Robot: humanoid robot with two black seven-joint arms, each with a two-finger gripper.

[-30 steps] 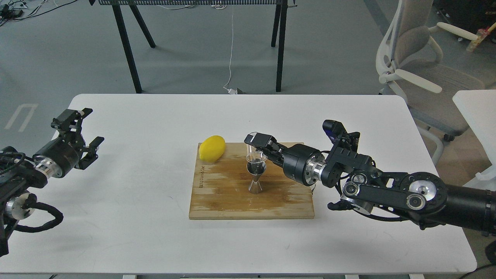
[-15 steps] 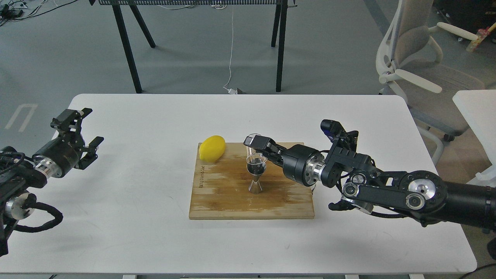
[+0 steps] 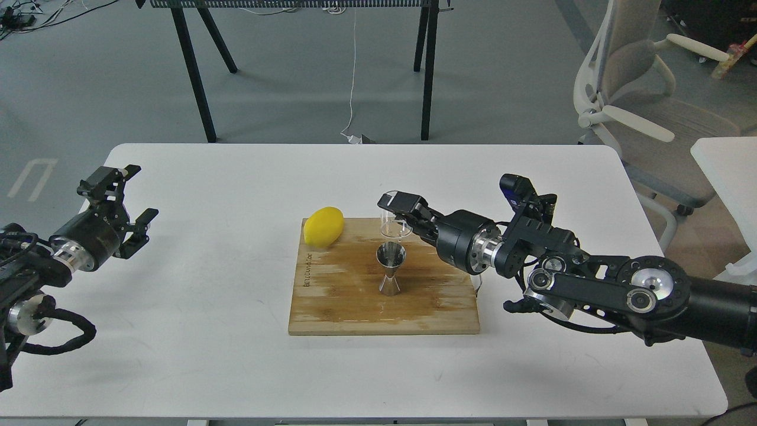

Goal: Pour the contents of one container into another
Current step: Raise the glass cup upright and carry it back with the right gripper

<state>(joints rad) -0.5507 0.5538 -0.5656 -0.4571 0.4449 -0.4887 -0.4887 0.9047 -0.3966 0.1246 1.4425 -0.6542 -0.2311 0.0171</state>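
Observation:
A shiny steel jigger (image 3: 390,269) stands upright near the middle of the wooden board (image 3: 355,302). Just behind and above it hangs a clear glass tumbler (image 3: 391,223), roughly upright, with my right gripper (image 3: 397,216) shut on it from the right. The tumbler is apart from the jigger's mouth. Far to the left, my left gripper (image 3: 127,201) is open with nothing between its fingers, over the table's left edge.
A yellow lemon (image 3: 323,226) lies on the board's back left corner. The board sits on a white table (image 3: 207,319). A grey office chair (image 3: 644,112) and black table legs (image 3: 192,71) stand behind the table.
My right gripper has lifted the tumbler up and back from the jigger's mouth and turned it towards upright. The left arm has not moved.

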